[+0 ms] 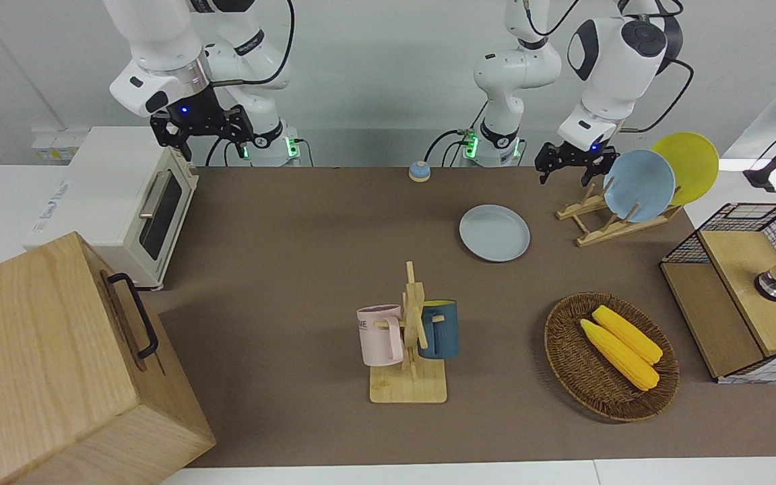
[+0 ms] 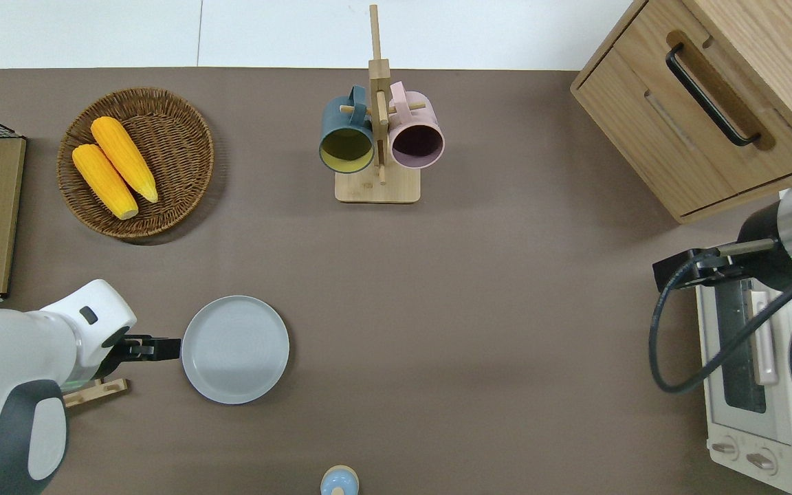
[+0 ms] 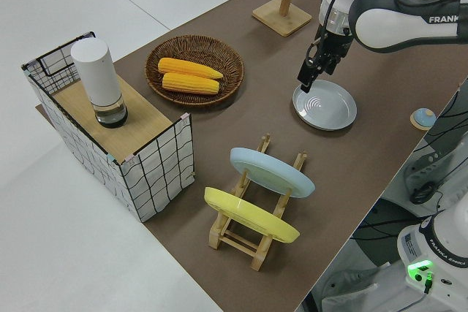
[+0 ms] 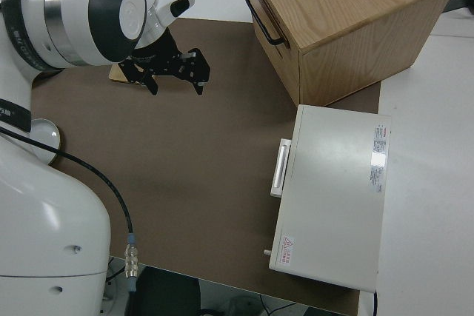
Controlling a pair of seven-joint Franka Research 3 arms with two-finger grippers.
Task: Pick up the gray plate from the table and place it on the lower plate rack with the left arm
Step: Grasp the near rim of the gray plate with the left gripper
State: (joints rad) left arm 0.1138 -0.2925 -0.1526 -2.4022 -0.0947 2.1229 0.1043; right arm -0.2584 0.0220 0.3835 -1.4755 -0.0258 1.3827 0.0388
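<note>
The gray plate (image 1: 494, 233) lies flat on the brown mat (image 2: 235, 348), also in the left side view (image 3: 325, 105). The light-wood plate rack (image 1: 600, 232) stands beside it toward the left arm's end of the table (image 2: 97, 392) (image 3: 257, 253). A light blue plate (image 1: 638, 185) and a yellow plate (image 1: 688, 165) stand in its higher slots, and its lower pegs are bare. My left gripper (image 1: 568, 164) is open and empty in the air, over the mat just beside the gray plate's rim on the rack's side (image 2: 155, 348) (image 3: 311, 78). My right arm is parked, its gripper (image 1: 203, 131) open (image 4: 174, 72).
A wicker basket (image 1: 563, 350) with two corn cobs and a wire crate (image 1: 738, 289) lie farther from the robots than the rack. A mug stand (image 1: 409, 387) holds two mugs. A small bell (image 1: 419, 171), a toaster oven (image 1: 125, 202) and a wooden drawer box (image 1: 58, 357) are also here.
</note>
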